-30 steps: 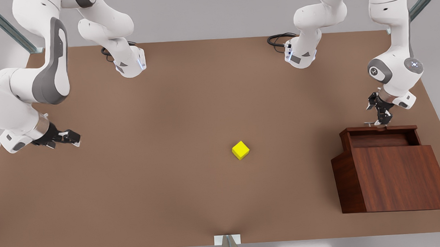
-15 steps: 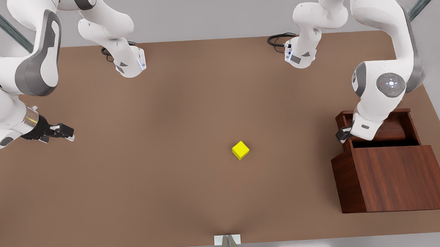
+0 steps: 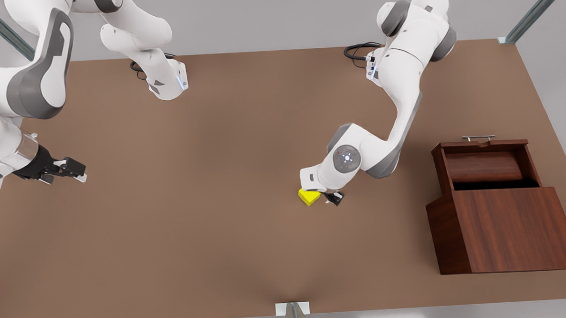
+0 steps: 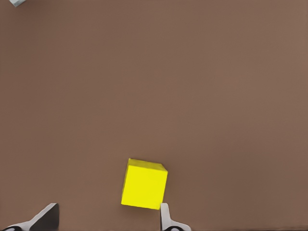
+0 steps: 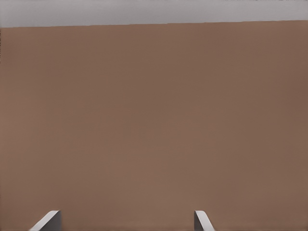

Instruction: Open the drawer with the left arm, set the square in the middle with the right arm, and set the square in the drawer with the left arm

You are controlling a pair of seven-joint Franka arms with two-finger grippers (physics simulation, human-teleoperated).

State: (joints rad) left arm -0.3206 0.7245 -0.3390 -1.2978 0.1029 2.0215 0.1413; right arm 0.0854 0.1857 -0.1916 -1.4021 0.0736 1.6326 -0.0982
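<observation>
- Small bright yellow cube, the square (image 3: 308, 196): on the table's middle, beside the left gripper (image 4: 108, 219), whose 2 fingers stand apart; 1 fingertip (image 4: 165, 216) nearly touches it, so the cube sits off-centre.
- Plain matte brown tabletop (image 3: 217, 181): bare around the cube.
- Dark reddish-brown wooden drawer (image 3: 484, 167): pulled open, well apart, at the front view's right.
- Right gripper (image 3: 68, 170): fingers apart, waiting far off.

The square (image 3: 308, 196) is bright yellow, the desk (image 3: 219, 238) plain matte brown, the cabinet (image 3: 506, 230) dark reddish-brown wood grain, its handle (image 3: 478, 138) silver.
</observation>
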